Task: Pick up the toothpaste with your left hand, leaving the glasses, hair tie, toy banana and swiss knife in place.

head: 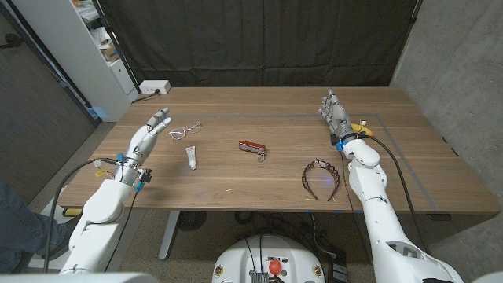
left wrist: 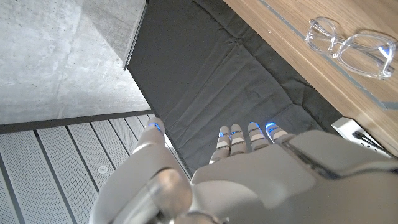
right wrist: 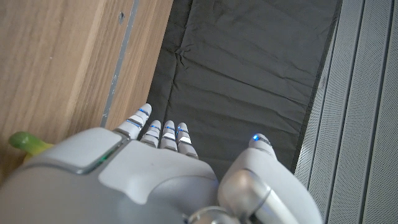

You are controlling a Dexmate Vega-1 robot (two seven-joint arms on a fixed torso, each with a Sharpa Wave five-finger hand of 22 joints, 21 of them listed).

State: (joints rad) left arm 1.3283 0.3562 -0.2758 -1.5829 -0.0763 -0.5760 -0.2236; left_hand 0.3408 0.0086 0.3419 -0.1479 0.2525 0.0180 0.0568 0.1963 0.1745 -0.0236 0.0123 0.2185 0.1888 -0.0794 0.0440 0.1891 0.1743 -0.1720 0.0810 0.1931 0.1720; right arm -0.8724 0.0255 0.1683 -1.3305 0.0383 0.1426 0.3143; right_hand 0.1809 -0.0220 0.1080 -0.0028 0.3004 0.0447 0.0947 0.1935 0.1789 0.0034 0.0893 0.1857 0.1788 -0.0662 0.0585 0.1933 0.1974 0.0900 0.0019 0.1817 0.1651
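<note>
Operator: Hair tie (head: 321, 178) lies nearest the counter (head: 236, 200) front edge. Toothpaste (head: 191, 158) location?

Technician: Just beside the glasses (head: 185, 130), toward that edge. Left robot hand (head: 149, 134) hovers close by, fingers extended, holding nothing, likely staged for approach. Right robot hand (head: 336, 115), likewise empty, stands near the toy banana (head: 357, 126). Count: one of each item, swiss knife (head: 252, 147) included.

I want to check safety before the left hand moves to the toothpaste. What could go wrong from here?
1. The glasses lie just beside the open left hand, so a reach toward the toothpaste may push them.
2. The toothpaste lies flat on the table; the fingers might slide it instead of gripping.
</note>
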